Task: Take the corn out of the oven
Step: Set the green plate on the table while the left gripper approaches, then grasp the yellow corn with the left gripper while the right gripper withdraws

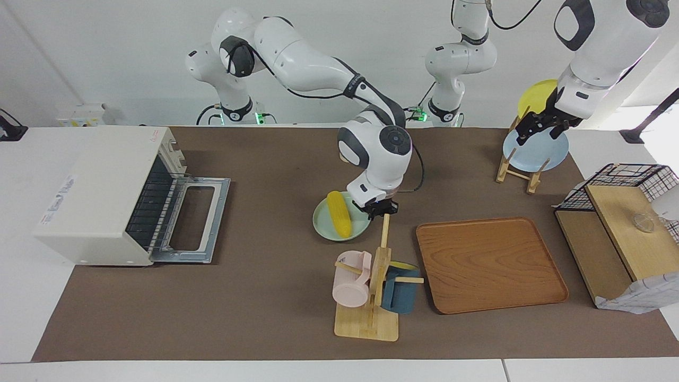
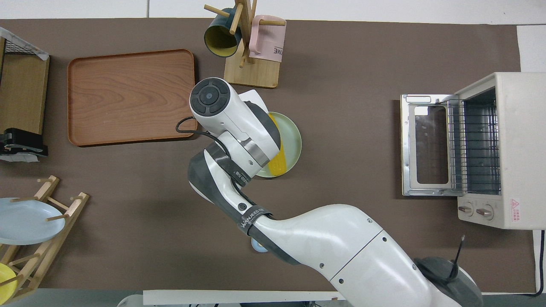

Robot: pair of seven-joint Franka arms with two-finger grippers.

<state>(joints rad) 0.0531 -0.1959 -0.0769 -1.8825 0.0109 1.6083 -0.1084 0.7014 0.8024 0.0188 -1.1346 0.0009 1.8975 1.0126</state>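
Note:
The corn (image 1: 339,213) is a yellow cob lying on a light green plate (image 1: 323,225) in the middle of the mat. It also shows in the overhead view (image 2: 278,162), partly hidden under the right arm. The off-white oven (image 1: 95,196) stands at the right arm's end with its door (image 1: 196,220) folded down flat and its wire rack (image 2: 473,145) bare. My right gripper (image 1: 381,208) hangs nearly closed and empty just over the plate's edge, beside the corn. My left gripper (image 1: 541,127) waits raised over the dish rack.
A wooden mug tree (image 1: 366,281) with a pink and a blue mug stands just farther out than the plate. A wooden tray (image 1: 490,263) lies beside it. A dish rack (image 1: 517,170) with a blue and a yellow plate, and a black wire basket (image 1: 631,180), stand at the left arm's end.

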